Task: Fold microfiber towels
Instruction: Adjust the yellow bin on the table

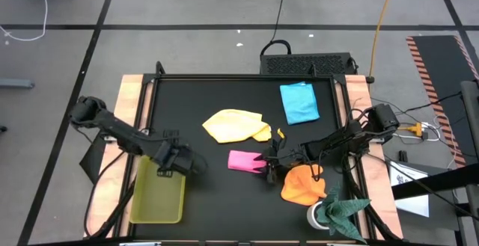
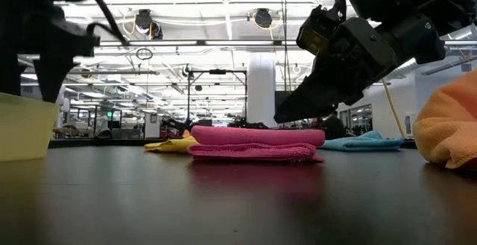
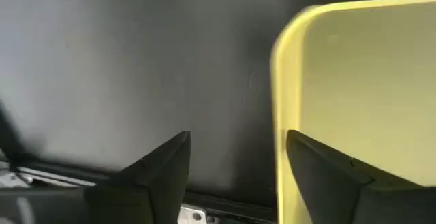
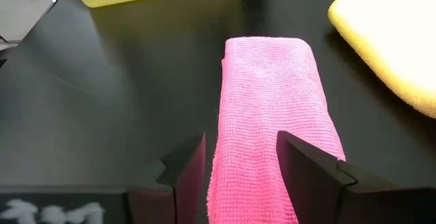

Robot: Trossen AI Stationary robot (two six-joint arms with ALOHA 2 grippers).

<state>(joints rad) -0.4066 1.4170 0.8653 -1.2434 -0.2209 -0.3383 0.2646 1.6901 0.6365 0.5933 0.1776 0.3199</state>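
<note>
A pink towel (image 1: 245, 160), folded into a narrow strip, lies flat on the black mat (image 1: 202, 96). My right gripper (image 4: 238, 159) is open at the strip's right end, one finger on each side of it. In the low view its tips (image 2: 282, 117) hang just above the towel (image 2: 253, 142). The yellow towel (image 1: 236, 125) lies loosely folded farther back, and the light blue one (image 1: 299, 102) lies flat at the far right. An orange towel (image 1: 303, 185) is bunched at the near right. My left gripper (image 3: 235, 163) is open and empty above the tray's far corner (image 3: 286, 40).
A translucent yellow-green tray (image 1: 157, 197) stands at the near left, under my left gripper (image 1: 182, 165). A green plant stands at the near right corner in a white pot (image 1: 317, 214). Wooden strips (image 1: 129, 104) border the mat on both sides.
</note>
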